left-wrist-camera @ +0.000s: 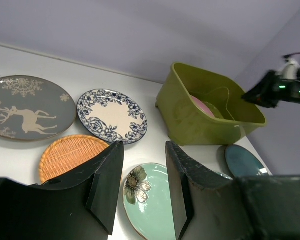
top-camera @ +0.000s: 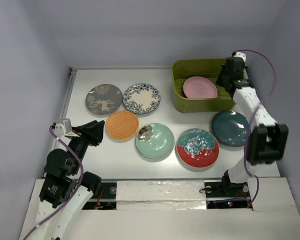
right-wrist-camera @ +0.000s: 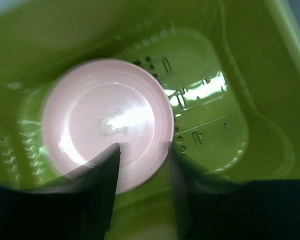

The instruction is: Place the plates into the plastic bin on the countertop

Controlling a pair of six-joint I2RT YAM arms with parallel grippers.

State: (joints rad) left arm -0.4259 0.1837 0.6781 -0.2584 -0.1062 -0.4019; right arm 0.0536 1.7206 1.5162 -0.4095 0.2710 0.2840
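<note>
A pale pink round plate (top-camera: pixel 200 87) lies flat inside the olive-green rectangular plastic bin (top-camera: pixel 178 102), which stands at the far right corner of the plain white countertop (top-camera: pixel 115 159). The right gripper (top-camera: pixel 221 83) hangs over the bin's right end. In the blurred right wrist view its two dark fingers (right-wrist-camera: pixel 102 185) stand apart above the plate's near rim, with nothing clamped between them. A stretch of the bin's slotted floor shows bare beside the plate.

Six more plates lie flat on the counter outside the bin. A grey round plate with a pale deer (top-camera: pixel 104 98) sits toward the far left corner. A white plate with a blue floral rim (top-camera: pixel 141 98) sits just beside it on the right, the two apart. An orange woven-textured plate (top-camera: pixel 122 125) lies just on the near side of that pair. A mint green plate with a flower at one edge (top-camera: pixel 155 140) rests near the counter's middle, and a red-and-teal floral plate (top-camera: pixel 197 147) sits just beside it on the right. A dark teal plate (top-camera: pixel 230 127) lies by the right edge, just on the near side of the bin, partly hidden by the white right arm (top-camera: pixel 255 112).

The left gripper (top-camera: pixel 101 132) is raised near the left edge, just beside the orange plate. Its black fingers (left-wrist-camera: pixel 107 180) are spread and empty, with bare counter and the mint plate's rim visible through the gap.
</note>
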